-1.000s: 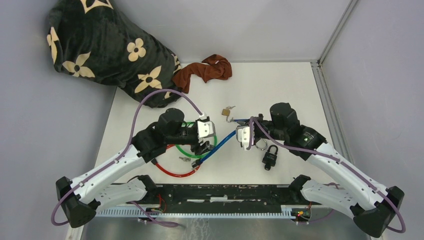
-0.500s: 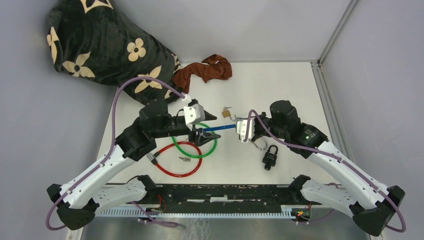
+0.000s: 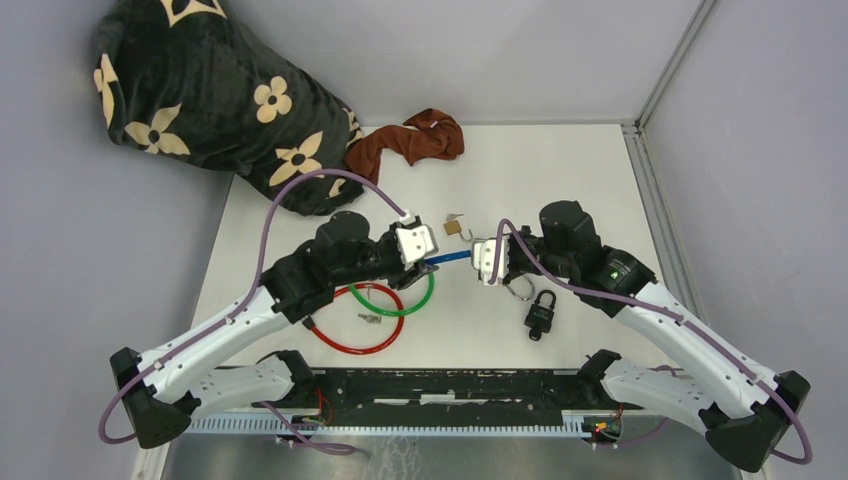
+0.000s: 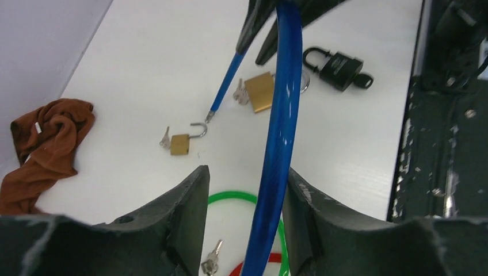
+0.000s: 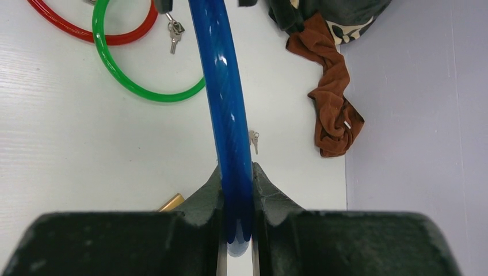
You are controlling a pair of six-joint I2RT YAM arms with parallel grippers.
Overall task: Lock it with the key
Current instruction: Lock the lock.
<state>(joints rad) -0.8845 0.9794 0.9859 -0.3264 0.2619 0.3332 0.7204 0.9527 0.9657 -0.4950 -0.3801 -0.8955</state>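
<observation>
Plainly, grey walls [image 3: 480, 50] enclose table [image 3: 580, 180] bearing black padlock [image 3: 541, 312].

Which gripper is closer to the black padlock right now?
Right. The right gripper is just up-left of the black padlock in the top view; the left gripper is farther left, past the right one.

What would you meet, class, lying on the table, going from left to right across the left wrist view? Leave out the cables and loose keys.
brown cloth → small brass padlock, shackle open → larger brass padlock → black padlock
</observation>
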